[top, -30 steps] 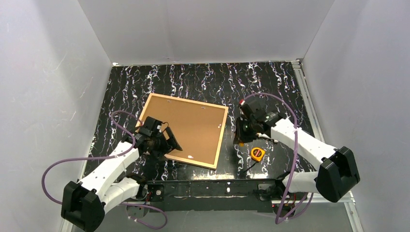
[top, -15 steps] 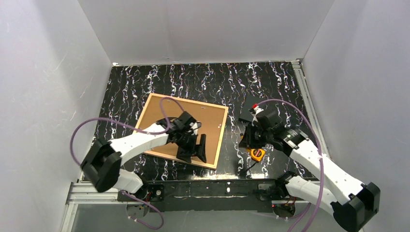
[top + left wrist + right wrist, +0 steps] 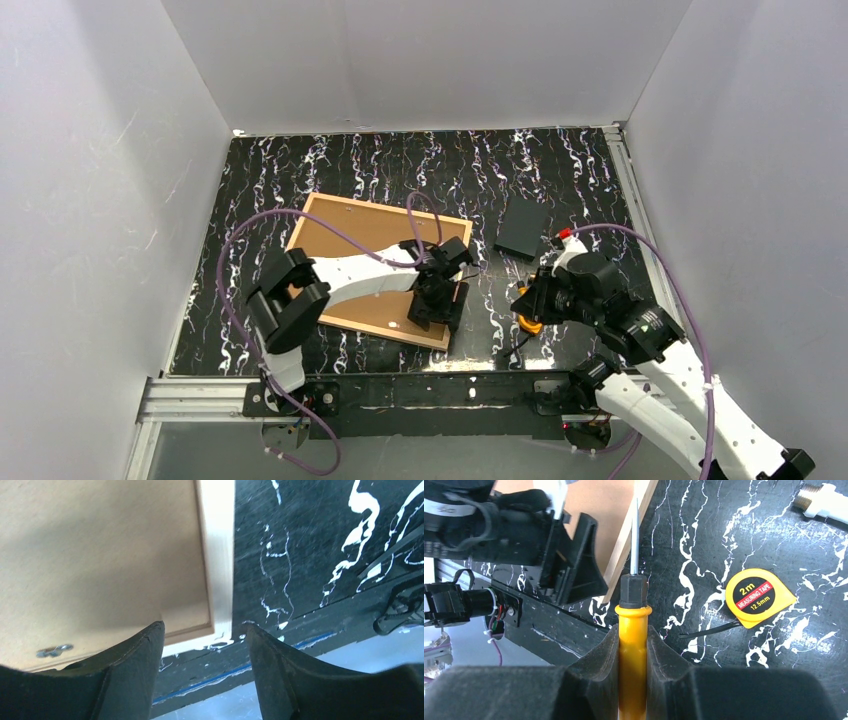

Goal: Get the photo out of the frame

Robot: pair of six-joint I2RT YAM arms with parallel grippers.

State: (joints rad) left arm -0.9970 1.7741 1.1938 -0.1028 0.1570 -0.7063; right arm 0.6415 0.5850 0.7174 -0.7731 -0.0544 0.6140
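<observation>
While the frame lies back-up, brown-backed photo inside, we see the left gripper spread astride its corner; the right gripper pinches a yellow screwdriver near a tape measure marked "2m, MEASURING TAPE 12.5mm".

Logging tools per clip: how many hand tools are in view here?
2. A screwdriver in the right gripper, pointing at the frame's right side; a tape measure on the table beside it. More may be hidden.

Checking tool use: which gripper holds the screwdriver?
The right gripper, shut on the yellow-handled screwdriver; the left gripper is open and empty, straddling the frame at its corner.
</observation>
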